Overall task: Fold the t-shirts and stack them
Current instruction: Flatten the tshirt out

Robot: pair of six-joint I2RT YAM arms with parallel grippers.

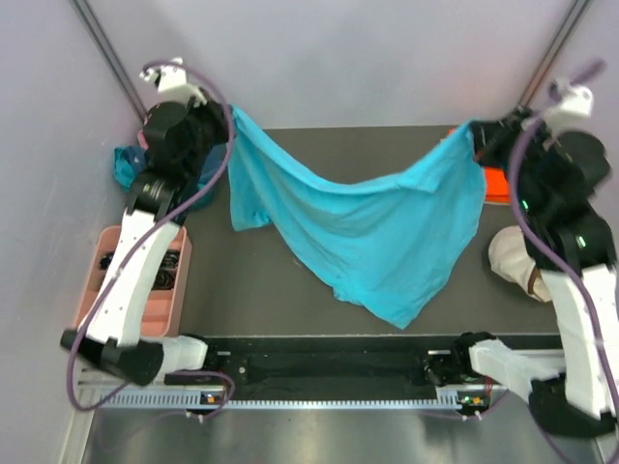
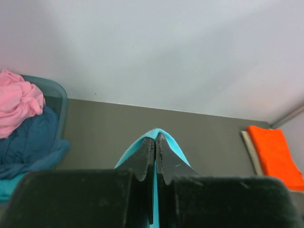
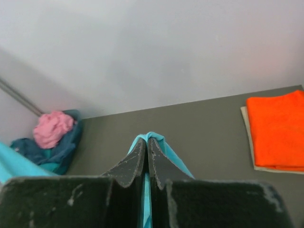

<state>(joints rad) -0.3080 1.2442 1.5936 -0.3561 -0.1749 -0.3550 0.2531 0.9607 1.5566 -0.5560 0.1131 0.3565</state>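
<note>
A bright turquoise t-shirt [image 1: 368, 227] hangs spread in the air between both arms, sagging in the middle, its lowest point near the table's front. My left gripper [image 1: 224, 114] is shut on its upper left corner; in the left wrist view the turquoise t-shirt [image 2: 172, 142] wraps over the left gripper [image 2: 156, 138]. My right gripper [image 1: 474, 135] is shut on the upper right corner; the turquoise t-shirt [image 3: 166, 148] pokes past the right gripper [image 3: 147, 140]. A folded orange t-shirt [image 3: 278, 128] lies flat at the back right. Pink [image 2: 16, 102] and navy [image 2: 28, 140] t-shirts sit crumpled in a bin.
A teal bin [image 2: 56, 97] with the crumpled shirts stands at the back left corner. A pink tray [image 1: 106, 253] sits beside the left arm. A cream canvas bag [image 1: 511, 256] lies at the right, by the right arm. The dark table [image 1: 290, 290] runs beneath the hanging shirt.
</note>
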